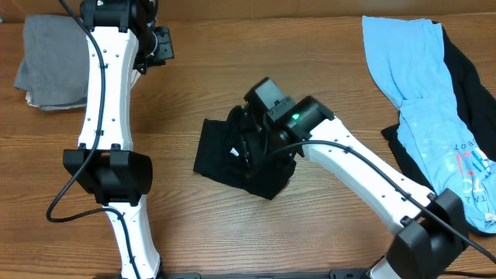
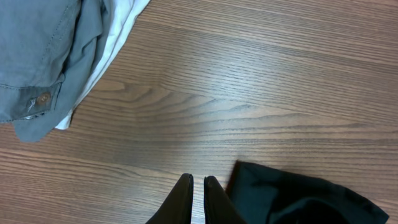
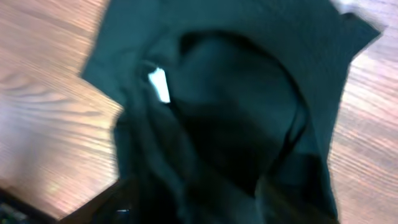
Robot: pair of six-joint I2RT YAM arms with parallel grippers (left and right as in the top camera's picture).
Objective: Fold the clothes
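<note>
The black T-shirt [image 1: 221, 151] lies crumpled at the table's middle. It fills the right wrist view [image 3: 249, 74], where its small white neck label [image 3: 160, 84] shows. My right gripper [image 1: 252, 147] is above the shirt, its dark fingers [image 3: 199, 205] spread apart with black cloth below them. My left gripper [image 1: 159, 43] is at the back left, shut and empty [image 2: 197, 186] above bare wood. A corner of the black shirt [image 2: 292, 199] shows beside it. A light blue garment [image 1: 422, 85] lies on another black one [image 1: 473, 101] at the right.
A folded grey garment [image 1: 50, 62] lies at the back left corner; the left wrist view shows it [image 2: 43, 56] with a white layer [image 2: 121, 25] under it. The table is brown wood [image 1: 325, 54].
</note>
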